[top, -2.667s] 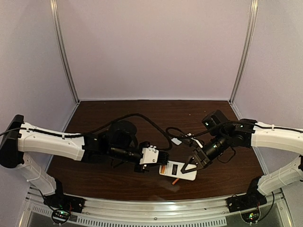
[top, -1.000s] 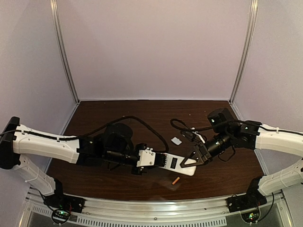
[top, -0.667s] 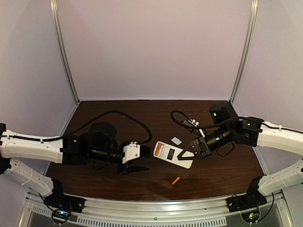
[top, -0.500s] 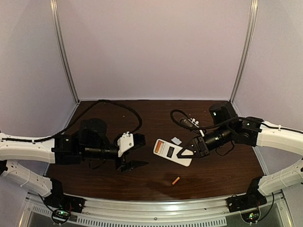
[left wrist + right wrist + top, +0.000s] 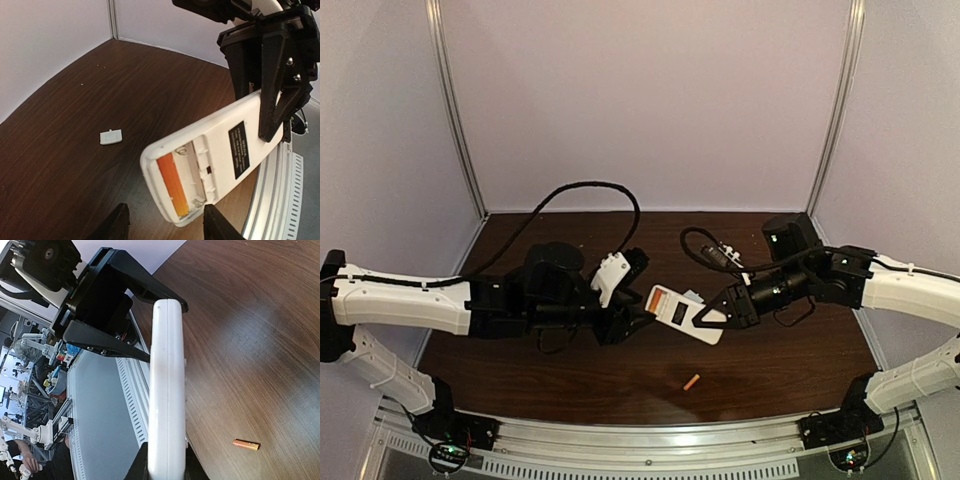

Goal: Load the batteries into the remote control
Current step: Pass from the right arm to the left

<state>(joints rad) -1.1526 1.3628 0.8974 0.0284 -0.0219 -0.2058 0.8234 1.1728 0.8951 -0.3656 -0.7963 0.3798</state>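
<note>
Jaws of my right gripper (image 5: pixel 703 318) pinch the remote control (image 5: pixel 676 311) up, open back showing so I can fill it. My left gripper (image 5: pixel 166 227) is half open at its end. One battery (image 5: pixel 172 184) is inside; the other battery (image 5: pixel 691 381) lies on the table (image 5: pixel 570 240).

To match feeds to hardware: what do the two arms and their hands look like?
The left arm and right arm have white shells with black joints. The left hand has a white block body and black fingers; the right hand's black fingers are hollow triangular frames. Black cables loop off both.
</note>
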